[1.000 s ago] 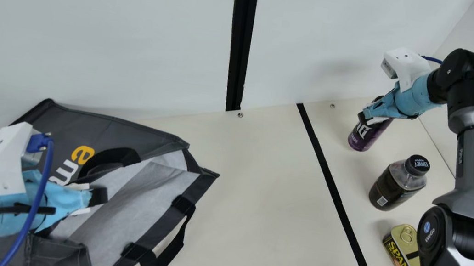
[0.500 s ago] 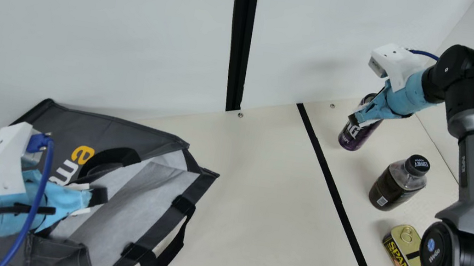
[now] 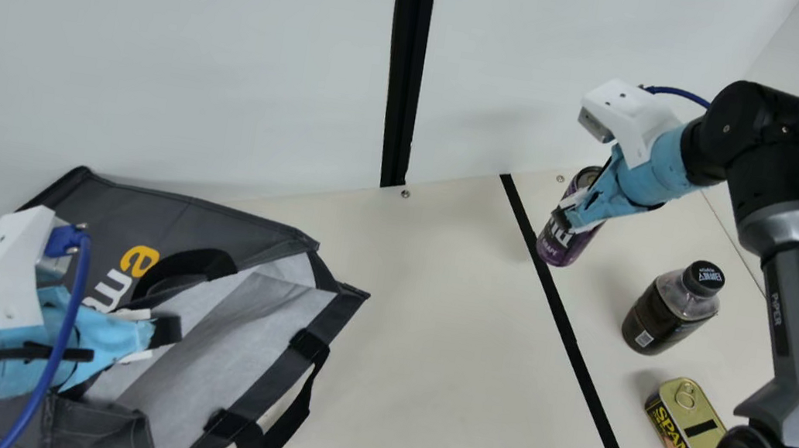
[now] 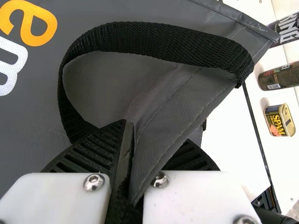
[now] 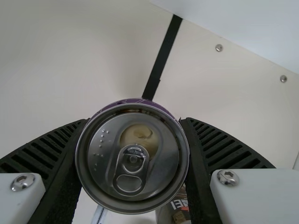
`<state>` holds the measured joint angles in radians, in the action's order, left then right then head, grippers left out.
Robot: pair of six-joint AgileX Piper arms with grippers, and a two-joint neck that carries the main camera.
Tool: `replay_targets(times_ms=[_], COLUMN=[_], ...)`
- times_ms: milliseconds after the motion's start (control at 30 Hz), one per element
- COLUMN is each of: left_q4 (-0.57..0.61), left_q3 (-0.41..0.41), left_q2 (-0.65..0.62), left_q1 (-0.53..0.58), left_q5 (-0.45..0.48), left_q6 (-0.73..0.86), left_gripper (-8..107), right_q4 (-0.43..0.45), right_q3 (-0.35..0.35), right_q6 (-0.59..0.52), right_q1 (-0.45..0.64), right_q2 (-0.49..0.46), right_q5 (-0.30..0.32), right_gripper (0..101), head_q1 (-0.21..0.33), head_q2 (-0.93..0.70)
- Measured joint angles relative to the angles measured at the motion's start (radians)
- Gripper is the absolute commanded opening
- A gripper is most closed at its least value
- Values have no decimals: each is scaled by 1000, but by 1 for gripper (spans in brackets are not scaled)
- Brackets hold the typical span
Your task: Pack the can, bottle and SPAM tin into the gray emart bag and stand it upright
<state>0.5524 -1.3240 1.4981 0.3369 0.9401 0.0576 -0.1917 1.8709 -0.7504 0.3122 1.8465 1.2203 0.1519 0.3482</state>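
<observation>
While your right gripper [image 3: 564, 217] clamps the can [image 3: 559, 245] between its two ribbed fingers, your left gripper [image 3: 167, 330] pinches the gray bag [image 3: 204, 222] by a fabric edge at its mouth. You have the can near the back of the table [image 3: 424, 384], its base over the black line [image 3: 571, 334] as the main view shows it; whether it touches the tabletop, you can't tell. Its side is purple and black with white lettering, and in the right wrist view you look onto a round silver lid with a raised rim, a pull tab, small raised dots to one side and a rounded pale patch partly under the tab. Near it, you'll find the bottle [image 3: 660, 319] upright, dark inside, with a black cap and a clear shoulder above its dark label. Just beyond that sits the SPAM tin [image 3: 683, 428], gold lid up, with a pull ring, a short black strip across the lid and yellow letters on its side. Well apart from these, your bag lies on its side, mouth toward the middle of the table, pale lining exposed, orange and white letters on its dark panel.
</observation>
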Motion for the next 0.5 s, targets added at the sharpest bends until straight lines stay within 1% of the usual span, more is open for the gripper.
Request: replay_targets(times_ms=[233,500], left_q4=[0,0], left_q3=[0,0], left_q2=[0,0], left_q1=[0,0], left_q5=[0,0], left_q6=[0,0], left_gripper=[-8,-8], right_q4=[-12,-39], right_q3=[-65,-157], right_q6=[-41,-92], right_q1=[-32,-58], right_q2=[-53,-123], right_q5=[0,0], right_gripper=[0,0], head_q1=[0,0], head_q2=[-2,0])
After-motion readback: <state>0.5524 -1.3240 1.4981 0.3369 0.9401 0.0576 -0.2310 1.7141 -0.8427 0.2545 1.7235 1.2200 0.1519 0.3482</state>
